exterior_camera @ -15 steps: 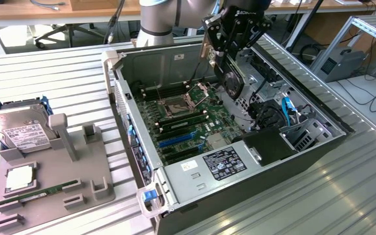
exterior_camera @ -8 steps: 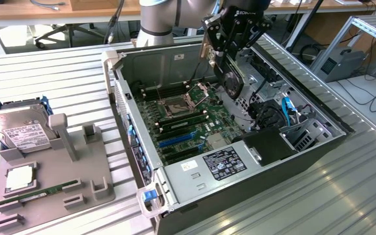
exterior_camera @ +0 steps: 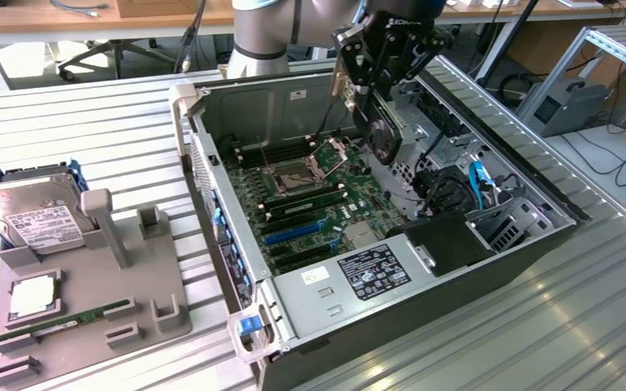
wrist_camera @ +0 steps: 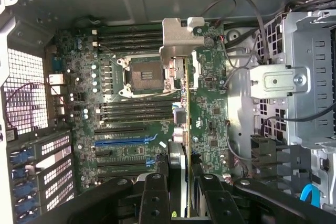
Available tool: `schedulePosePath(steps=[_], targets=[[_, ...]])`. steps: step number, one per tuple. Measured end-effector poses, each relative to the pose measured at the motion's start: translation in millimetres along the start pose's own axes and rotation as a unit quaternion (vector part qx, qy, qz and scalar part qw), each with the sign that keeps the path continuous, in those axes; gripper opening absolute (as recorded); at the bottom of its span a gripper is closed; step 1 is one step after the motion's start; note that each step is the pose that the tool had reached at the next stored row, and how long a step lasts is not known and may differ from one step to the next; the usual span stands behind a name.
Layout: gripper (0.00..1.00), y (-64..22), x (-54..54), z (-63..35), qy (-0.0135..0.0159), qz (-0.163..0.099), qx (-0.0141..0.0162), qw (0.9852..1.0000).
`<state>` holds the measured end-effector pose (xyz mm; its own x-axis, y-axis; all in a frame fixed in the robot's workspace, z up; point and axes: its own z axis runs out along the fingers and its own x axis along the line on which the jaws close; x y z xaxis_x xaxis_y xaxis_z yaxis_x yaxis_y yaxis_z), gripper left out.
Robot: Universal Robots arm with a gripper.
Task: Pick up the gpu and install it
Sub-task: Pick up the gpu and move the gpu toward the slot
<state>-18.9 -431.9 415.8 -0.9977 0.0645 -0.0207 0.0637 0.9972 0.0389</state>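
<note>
My gripper [exterior_camera: 376,96] hangs over the open computer case [exterior_camera: 218,244], shut on the gpu [exterior_camera: 385,137]. The gpu is a dark card with a round fan, held on edge with its silvery bracket toward the case's back wall. In the wrist view the gpu [wrist_camera: 179,114] shows edge-on between my two black fingers [wrist_camera: 155,198], its bracket [wrist_camera: 177,40] at the far end and my gripper [wrist_camera: 181,195] clamped on its near end. It floats above the green motherboard [wrist_camera: 121,103], beside the processor socket [wrist_camera: 143,74] and apart from the blue expansion slot [wrist_camera: 123,141].
A grey holder tray [exterior_camera: 85,301] at the exterior view's left carries a hard drive [exterior_camera: 36,216], a processor chip [exterior_camera: 33,295] and a green RAM stick [exterior_camera: 63,320]. Inside the case are a power supply [exterior_camera: 373,273], a metal drive cage [wrist_camera: 299,77] and loose cables [wrist_camera: 236,19].
</note>
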Motion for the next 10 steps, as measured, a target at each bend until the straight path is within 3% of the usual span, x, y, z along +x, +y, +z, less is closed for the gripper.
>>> schedulePosePath(steps=[10], targets=[[0.27, 2.5, 1.8, 1.4, 0.0000, 0.000, 0.0001, 1.0000]])
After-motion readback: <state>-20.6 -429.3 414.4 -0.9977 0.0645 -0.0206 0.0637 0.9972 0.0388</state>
